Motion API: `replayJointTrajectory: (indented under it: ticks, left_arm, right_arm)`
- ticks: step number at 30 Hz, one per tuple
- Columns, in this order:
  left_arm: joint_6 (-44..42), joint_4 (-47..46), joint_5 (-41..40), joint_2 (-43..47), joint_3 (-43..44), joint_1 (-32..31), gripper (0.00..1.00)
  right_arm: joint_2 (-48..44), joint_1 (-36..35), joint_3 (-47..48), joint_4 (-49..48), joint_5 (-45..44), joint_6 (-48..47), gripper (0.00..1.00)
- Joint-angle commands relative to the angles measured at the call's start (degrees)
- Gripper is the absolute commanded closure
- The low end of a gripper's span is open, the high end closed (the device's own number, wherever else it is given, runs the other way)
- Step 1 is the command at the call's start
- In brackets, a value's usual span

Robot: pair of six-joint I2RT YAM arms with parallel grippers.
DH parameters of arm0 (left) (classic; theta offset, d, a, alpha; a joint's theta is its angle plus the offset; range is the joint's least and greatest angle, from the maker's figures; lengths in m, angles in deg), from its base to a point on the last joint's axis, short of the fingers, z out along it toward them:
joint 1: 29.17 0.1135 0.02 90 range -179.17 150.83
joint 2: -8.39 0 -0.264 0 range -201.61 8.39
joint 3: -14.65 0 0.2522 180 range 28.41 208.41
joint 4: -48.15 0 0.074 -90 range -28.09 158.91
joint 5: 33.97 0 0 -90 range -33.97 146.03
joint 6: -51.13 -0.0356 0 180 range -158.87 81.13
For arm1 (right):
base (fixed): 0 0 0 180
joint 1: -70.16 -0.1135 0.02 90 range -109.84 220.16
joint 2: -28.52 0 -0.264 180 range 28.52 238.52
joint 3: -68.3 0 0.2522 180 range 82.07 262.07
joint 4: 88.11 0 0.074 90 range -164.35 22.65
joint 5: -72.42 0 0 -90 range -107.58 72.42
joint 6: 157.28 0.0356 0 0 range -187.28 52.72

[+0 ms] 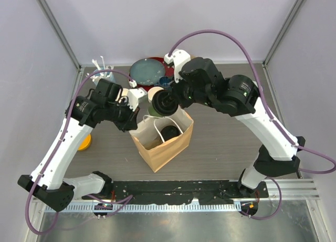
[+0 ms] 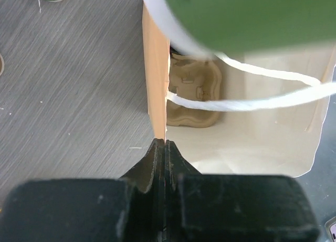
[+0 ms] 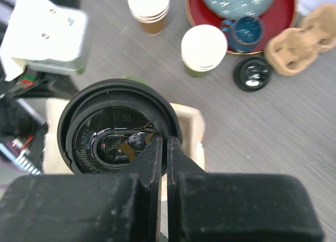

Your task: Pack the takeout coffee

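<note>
Black embossed plastic lid (image 3: pixel 105 142), round and glossy, seated on green-sided paper cup (image 2: pixel 247 16), pinched at its rim by closed right fingers (image 3: pixel 153 163) above open brown paper bag (image 1: pixel 163 153). Left fingers (image 2: pixel 156 160) clamped shut on bag's thin wall. Moulded pulp cup carrier (image 2: pixel 191 90) and white cord handle (image 2: pixel 252 103) inside.

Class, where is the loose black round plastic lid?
Right wrist view, upper right: the black round plastic lid lies beside the cardboard cup carrier, just below the red tray.

Glossy black plastic lid (image 3: pixel 105 142); matt brown paper bag (image 1: pixel 160 154); grey wood-grain table (image 1: pixel 220 142)
</note>
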Motion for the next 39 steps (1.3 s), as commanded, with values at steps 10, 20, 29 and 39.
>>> replayJointTrajectory:
  ticks: [10, 20, 29, 39]
  left_arm:
    - [0.3, -1.7, 2.1, 1.7, -0.5, -0.2, 1.0]
    - [0.5, -1.5, 2.5, 1.8, 0.1, -0.2, 1.0]
    - [0.6, -1.6, 3.5, 1.8, 0.3, -0.2, 1.0]
    - [0.9, -1.7, 3.9, 1.4, 0.9, -0.2, 1.0]
  right_arm:
    - [-9.2, -0.2, 0.6, -14.6, -0.5, -4.7, 0.99]
    - [-3.6, -1.8, -4.6, -5.6, 11.0, -4.8, 0.99]
    - [-4.8, -1.8, -6.8, -5.3, 9.6, -4.5, 0.99]
    - [-5.1, -3.0, -13.2, -10.0, 16.2, -5.2, 0.99]
